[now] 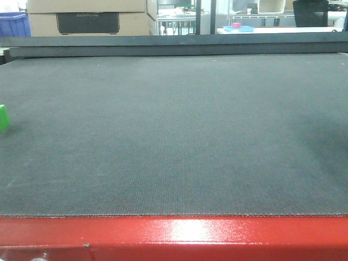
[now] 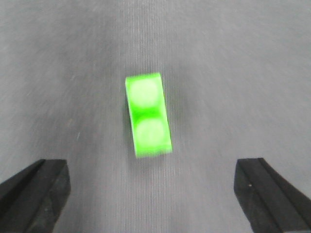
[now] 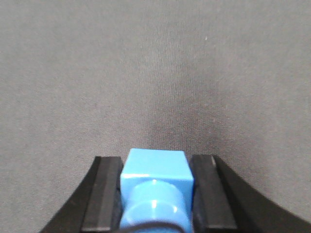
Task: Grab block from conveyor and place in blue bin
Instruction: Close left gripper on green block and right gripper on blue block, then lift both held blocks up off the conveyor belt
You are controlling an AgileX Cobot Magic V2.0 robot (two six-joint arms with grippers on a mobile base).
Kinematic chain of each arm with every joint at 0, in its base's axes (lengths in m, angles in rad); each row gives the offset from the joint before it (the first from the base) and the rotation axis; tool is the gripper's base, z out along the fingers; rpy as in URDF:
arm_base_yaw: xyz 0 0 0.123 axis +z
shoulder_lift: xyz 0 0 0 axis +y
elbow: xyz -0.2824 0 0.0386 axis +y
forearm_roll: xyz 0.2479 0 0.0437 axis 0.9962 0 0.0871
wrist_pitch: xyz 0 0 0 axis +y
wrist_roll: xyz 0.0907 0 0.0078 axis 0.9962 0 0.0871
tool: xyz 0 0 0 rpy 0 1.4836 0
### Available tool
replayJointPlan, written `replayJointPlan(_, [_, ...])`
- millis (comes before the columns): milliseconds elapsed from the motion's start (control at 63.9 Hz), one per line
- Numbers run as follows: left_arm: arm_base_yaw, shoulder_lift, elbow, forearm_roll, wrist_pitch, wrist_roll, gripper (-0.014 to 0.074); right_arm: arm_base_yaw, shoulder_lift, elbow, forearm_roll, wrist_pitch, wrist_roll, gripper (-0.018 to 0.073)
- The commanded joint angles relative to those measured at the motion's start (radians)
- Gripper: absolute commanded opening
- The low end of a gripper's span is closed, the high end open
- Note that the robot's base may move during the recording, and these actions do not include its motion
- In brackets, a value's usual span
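On the dark woven conveyor, near its left edge, grip the green block, lying ahead of and between the wide-apart left fingers, across its long sides, treating as light, rigid, probably slick plastic; note right fingers clamped on blue block.

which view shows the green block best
The left wrist view: the green block lies whole, ahead of the open left tool. The front view catches a sliver at its left edge; the right wrist view misses it.
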Motion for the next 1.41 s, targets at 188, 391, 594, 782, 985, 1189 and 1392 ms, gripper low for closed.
replayJointPlan(188, [0.003, 0.149, -0.017, -0.002, -0.069, 0.007, 0.0591, 0.001, -0.023, 0.009, 0.000, 0.007, -0.010, -0.0163])
replayJointPlan(391, [0.003, 0.216, -0.017, -0.011, -0.101, 0.007, 0.0591, 0.001, -0.023, 0.010, 0.000, 0.005, -0.010, -0.0163])
replayJointPlan(594, [0.003, 0.234, -0.017, -0.011, -0.110, 0.007, 0.0590, 0.001, -0.023, 0.010, 0.000, 0.005, -0.010, -0.0163])
replayJointPlan(782, [0.003, 0.234, -0.017, -0.011, -0.110, 0.007, 0.0402, 0.001, -0.023, 0.010, 0.000, 0.005, -0.010, -0.0163])
replayJointPlan(985, [0.001, 0.234, -0.017, -0.011, -0.087, 0.007, -0.0109, 0.001, -0.023, 0.010, 0.000, -0.001, -0.010, -0.0163])
replayJointPlan(1189, [-0.025, 0.200, -0.013, -0.003, -0.034, 0.007, -0.0111, -0.001, -0.023, 0.013, 0.000, -0.021, -0.010, -0.0163])
replayJointPlan(1392, [-0.103, 0.050, 0.100, -0.001, -0.094, 0.007, -0.0111, -0.003, -0.023, 0.072, -0.038, -0.072, -0.010, -0.0163])
